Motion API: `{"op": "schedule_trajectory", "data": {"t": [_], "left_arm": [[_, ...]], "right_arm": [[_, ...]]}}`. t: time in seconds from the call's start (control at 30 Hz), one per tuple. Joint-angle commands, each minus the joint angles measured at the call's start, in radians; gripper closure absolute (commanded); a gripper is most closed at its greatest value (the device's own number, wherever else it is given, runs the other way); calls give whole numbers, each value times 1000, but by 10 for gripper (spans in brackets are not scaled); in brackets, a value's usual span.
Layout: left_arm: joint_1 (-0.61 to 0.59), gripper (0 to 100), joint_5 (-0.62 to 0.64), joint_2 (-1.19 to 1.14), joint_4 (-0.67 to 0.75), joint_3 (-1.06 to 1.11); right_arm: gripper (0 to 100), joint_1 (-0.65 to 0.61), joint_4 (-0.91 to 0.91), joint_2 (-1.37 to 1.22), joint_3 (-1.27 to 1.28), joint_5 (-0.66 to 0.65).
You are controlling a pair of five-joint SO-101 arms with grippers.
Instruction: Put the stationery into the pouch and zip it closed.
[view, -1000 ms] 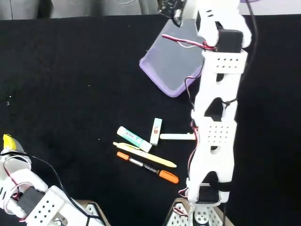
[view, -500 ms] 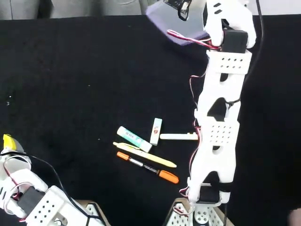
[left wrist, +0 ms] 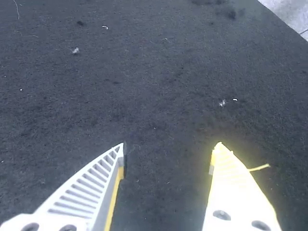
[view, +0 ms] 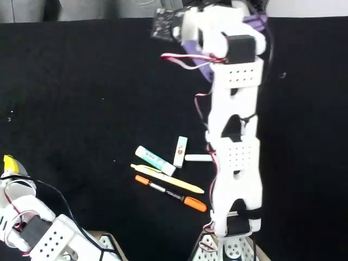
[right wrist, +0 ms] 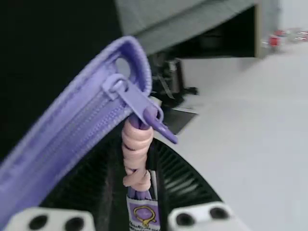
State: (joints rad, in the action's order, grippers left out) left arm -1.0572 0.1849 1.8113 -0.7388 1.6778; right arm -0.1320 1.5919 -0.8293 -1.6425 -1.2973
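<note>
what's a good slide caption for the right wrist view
Right fingers clamp the purple pouch near its zipper pull.

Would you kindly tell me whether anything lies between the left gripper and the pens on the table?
Nothing visible does: only the black table surface lies between the open white-and-yellow left gripper and the nearest items, the slim yellow pen and the orange-capped marker.

In the right wrist view, the pouch [right wrist: 72, 125] is cut off by the picture's edge beside the right gripper [right wrist: 139, 168], whose fingertips are masked by the zipper cord [right wrist: 134, 154]. The room beyond the gripper is blurred. In the high view, most of the pouch and one end of a white pen [view: 197, 157] are covered by the right arm [view: 236, 136].
</note>
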Motion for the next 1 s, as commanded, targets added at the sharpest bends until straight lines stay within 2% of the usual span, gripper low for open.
{"op": "schedule_trajectory", "data": {"t": [0.0, 0.2, 0.3, 0.57, 0.97], "left_arm": [[7, 712, 5, 11, -2, 22], [8, 709, 5, 11, -3, 22], [8, 709, 5, 11, -3, 22], [5, 709, 5, 11, -3, 22], [7, 708, 5, 11, -3, 22]], "right_arm": [[988, -68, 135, 36, -28, 160], [988, -89, 173, 38, -22, 400], [988, -117, 175, 38, -22, 480], [988, -249, 176, 38, 54, 767], [988, -419, 176, 45, 285, 802]]}}
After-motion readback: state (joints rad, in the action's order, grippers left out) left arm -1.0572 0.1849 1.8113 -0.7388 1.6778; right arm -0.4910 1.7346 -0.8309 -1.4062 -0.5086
